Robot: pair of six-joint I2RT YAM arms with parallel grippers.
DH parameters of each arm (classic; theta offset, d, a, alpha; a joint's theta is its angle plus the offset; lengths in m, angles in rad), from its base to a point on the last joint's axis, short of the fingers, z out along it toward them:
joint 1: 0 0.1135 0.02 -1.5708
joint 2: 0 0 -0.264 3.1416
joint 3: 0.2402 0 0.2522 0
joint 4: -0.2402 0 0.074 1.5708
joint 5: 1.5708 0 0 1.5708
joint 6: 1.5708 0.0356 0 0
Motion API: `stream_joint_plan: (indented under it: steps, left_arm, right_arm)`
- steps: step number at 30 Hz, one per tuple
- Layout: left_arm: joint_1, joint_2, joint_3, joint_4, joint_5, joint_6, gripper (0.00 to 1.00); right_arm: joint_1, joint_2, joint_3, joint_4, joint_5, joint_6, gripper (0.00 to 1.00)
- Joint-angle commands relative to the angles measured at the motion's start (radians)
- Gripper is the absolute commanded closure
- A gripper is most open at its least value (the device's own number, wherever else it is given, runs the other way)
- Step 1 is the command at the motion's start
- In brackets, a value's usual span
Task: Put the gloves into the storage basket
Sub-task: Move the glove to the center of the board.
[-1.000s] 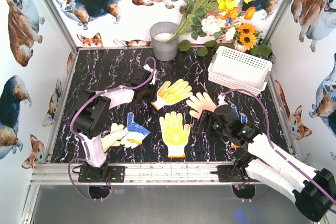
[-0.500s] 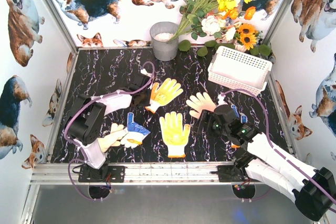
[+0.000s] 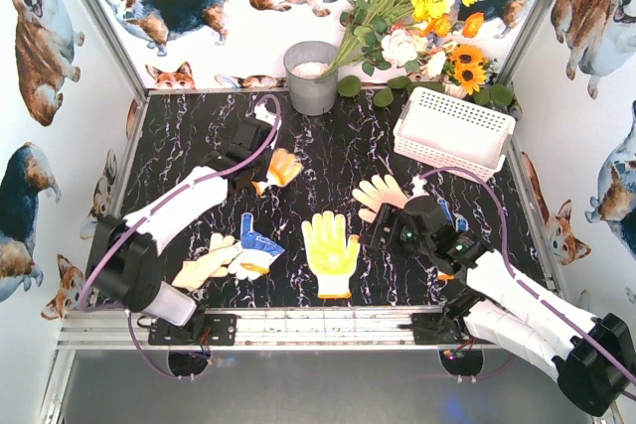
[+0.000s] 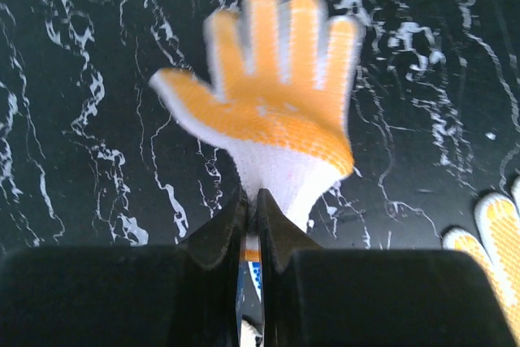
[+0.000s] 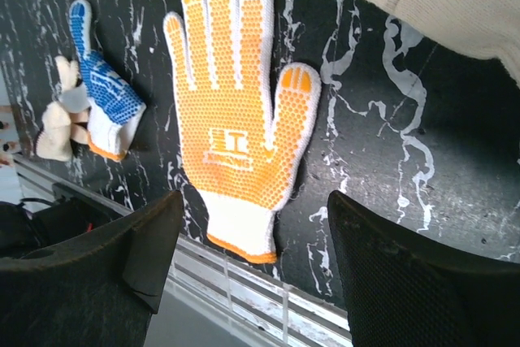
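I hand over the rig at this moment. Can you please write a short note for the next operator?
Left gripper: shut on the cuff of a yellow-and-white glove, lifted.
Right gripper: open, empty, beside the cream glove.
On the table: second yellow glove, blue dotted glove, pale glove beside it, another blue glove partly under the right arm.
Storage basket, far right: no glove visible inside.
Left to do: all six gloves.

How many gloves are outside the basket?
6: yellow-dotted glove in left gripper; second yellow-dotted glove mid-table; blue-dotted glove and cream glove near-left; cream rubber glove by right gripper; another blue glove partly under right arm. Others may be hidden.
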Motion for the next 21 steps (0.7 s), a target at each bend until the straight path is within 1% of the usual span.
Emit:
stream_joint_plan:
  steps: [1, 3, 5, 10, 15, 21]
  left_arm:
    - [-0.104, -0.081, -0.032, 0.007, 0.002, 0.156, 1.00]
    - [-0.183, -0.091, -0.057, 0.015, -0.014, 0.207, 1.00]
    - [-0.245, -0.083, -0.073, 0.011, -0.007, 0.227, 1.00]
    - [-0.343, -0.047, -0.083, 0.022, 0.041, 0.230, 1.00]
    - [-0.385, -0.034, -0.110, 0.074, 0.128, 0.182, 1.00]
    - [-0.390, -0.084, -0.235, 0.210, 0.286, 0.062, 1.00]
  right_arm:
    - [-0.002, -0.011, -0.010, 0.120, 0.029, 0.070, 0.26]
    - [-0.002, -0.009, -0.027, 0.155, 0.037, 0.102, 0.26]
    - [-0.002, -0.001, -0.044, 0.186, 0.045, 0.130, 0.26]
    - [-0.002, 0.038, -0.076, 0.238, 0.047, 0.183, 0.26]
    - [-0.002, 0.089, -0.101, 0.346, 0.007, 0.201, 0.25]
    - [-0.004, 0.161, -0.022, 0.294, 0.018, 0.126, 0.22]
